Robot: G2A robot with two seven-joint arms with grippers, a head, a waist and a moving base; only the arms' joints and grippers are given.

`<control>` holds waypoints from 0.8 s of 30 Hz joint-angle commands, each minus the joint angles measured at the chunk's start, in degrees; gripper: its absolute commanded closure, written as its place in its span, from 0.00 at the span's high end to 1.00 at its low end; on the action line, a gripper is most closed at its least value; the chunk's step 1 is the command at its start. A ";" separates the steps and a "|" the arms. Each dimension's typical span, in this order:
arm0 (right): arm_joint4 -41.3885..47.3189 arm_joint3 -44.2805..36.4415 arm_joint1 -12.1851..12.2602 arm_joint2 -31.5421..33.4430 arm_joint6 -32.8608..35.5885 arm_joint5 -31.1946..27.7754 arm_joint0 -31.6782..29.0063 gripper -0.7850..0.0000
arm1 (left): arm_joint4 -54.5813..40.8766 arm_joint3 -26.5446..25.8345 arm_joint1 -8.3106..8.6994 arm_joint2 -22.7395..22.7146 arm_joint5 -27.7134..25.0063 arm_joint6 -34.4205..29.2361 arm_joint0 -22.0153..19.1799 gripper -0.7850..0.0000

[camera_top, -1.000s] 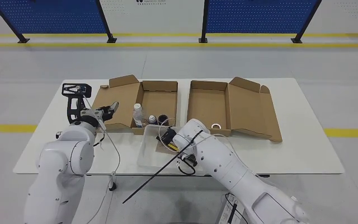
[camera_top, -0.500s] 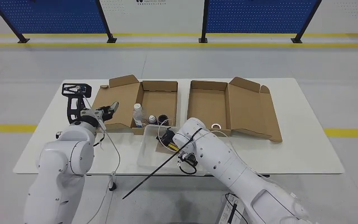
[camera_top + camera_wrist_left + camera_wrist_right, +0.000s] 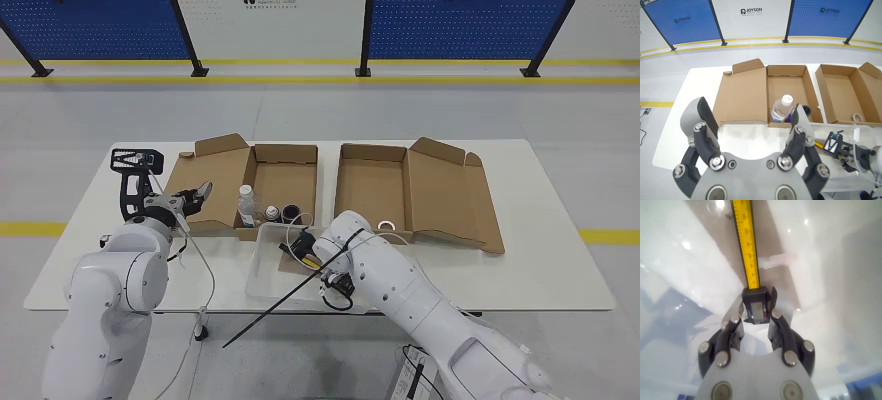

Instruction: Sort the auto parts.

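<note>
white table carries a left box and a right box, both open cardboard, with a clear bin in front. our right gripper sits inside that bin, closing on the display head of the caliper. we judge it light, stiff and slick; the chunky head looks the surest hold. our left gripper hangs open beside the left box.

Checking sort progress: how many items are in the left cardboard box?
3, along its near wall: clear bottle, small purple item, dark round tin. The bottle may hide more.
</note>
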 commanded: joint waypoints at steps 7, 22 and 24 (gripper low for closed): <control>0.51 0.00 0.01 0.15 -0.69 0.00 -0.38 0.30 | 0.00 0.00 0.00 0.00 0.00 0.00 0.00 1.00; 0.18 -4.71 0.85 1.34 0.45 0.49 -2.16 0.00 | 0.00 0.00 0.00 0.00 0.00 0.00 0.00 1.00; 0.13 -5.90 1.00 1.55 0.41 0.60 -2.55 0.00 | 0.00 0.00 0.00 0.00 0.00 0.00 0.00 1.00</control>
